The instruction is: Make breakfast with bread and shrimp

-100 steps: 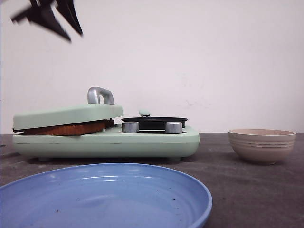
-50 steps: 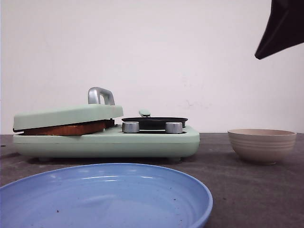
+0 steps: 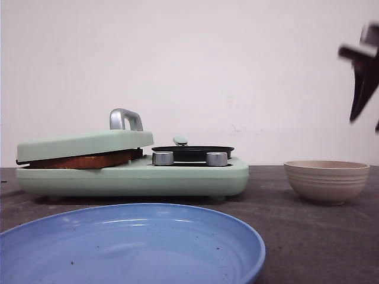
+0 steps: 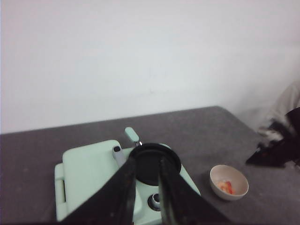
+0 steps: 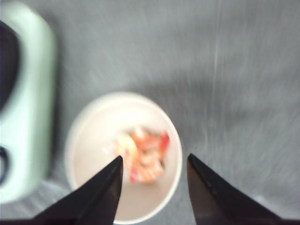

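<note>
Half a second back the right gripper (image 5: 152,187) hung as a dark wedge high up and to the right of the bowl; now it sits lower, a blurred black shape above the bowl's right side at the edge of the front view. A second ago the left arm showed high over the mint-green sandwich maker (image 3: 133,171); it is gone from the front view now.

Seen from the right wrist, the right gripper's fingers (image 5: 93,197) are spread wide with nothing between them, hovering over the beige bowl (image 5: 124,157), and the shrimp (image 5: 143,157) lie in a small orange-pink and white heap at the bowl's bottom.

The left gripper (image 4: 146,199) hangs high above the sandwich maker, its fingers nearly together with only a narrow gap, holding nothing.

Left of the bowl stands the sandwich maker, its lid (image 3: 83,144) resting tilted on the bread (image 3: 83,160), whose brown crust shows in the gap. A small black pan (image 3: 192,152) sits on the maker's end nearer the bowl. Nearer the camera than the bowl and to its left is a blue plate (image 3: 133,245).
</note>
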Available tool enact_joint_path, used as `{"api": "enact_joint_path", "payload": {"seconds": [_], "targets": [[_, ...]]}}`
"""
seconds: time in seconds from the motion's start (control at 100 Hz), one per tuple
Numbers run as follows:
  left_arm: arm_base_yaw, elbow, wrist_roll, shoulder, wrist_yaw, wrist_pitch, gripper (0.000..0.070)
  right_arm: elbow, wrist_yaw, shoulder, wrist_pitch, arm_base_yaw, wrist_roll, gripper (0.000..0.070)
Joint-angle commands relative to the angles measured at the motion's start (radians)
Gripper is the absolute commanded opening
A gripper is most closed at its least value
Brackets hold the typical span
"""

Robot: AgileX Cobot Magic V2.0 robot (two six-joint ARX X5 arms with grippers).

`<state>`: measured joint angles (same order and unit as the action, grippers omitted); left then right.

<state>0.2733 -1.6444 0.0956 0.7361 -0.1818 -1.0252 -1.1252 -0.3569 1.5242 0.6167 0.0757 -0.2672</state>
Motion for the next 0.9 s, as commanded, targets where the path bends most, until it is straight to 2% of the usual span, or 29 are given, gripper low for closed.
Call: {"api": "enact_joint_path", "payload": {"seconds": [0.0, 0.14, 0.54, 0.59, 0.68, 0.73, 0.85, 0.89], "targets": [[0.004, -0.017, -0.011, -0.005, 0.005, 0.006, 0.0004, -0.014, -0.022, 0.041, -0.006, 0.006, 0.013, 0.0268], [0.004, -0.017, -0.032, -0.018, 0.048, 0.008, 0.0004, -0.014, -0.03, 0.106, -0.015, 0.007, 0.014, 0.0267], [0.004, -0.017, -0.027, -0.017, 0.047, 0.006, 0.0004, -0.014, -0.029, 0.235, -0.057, 0.02, -0.014, 0.0264], [0.004, -0.017, -0.024, -0.017, 0.047, 0.007, 0.0004, -0.014, -0.029, 0.248, -0.064, 0.021, -0.016, 0.0221], [0.004, -0.017, -0.024, -0.016, 0.047, 0.008, 0.0004, -0.014, -0.041, 0.267, -0.067, 0.025, -0.017, 0.0061], [0.004, -0.017, -0.024, -0.016, 0.047, 0.008, 0.0004, -0.014, -0.052, 0.275, -0.066, 0.025, -0.018, 0.0034], [0.004, -0.017, -0.024, -0.016, 0.047, 0.008, 0.0004, -0.014, -0.088, 0.288, -0.066, 0.025, -0.018, 0.0029], [0.004, -0.017, -0.024, -0.016, 0.047, 0.008, 0.0004, -0.014, -0.092, 0.291, -0.069, 0.025, -0.018, 0.0]]}}
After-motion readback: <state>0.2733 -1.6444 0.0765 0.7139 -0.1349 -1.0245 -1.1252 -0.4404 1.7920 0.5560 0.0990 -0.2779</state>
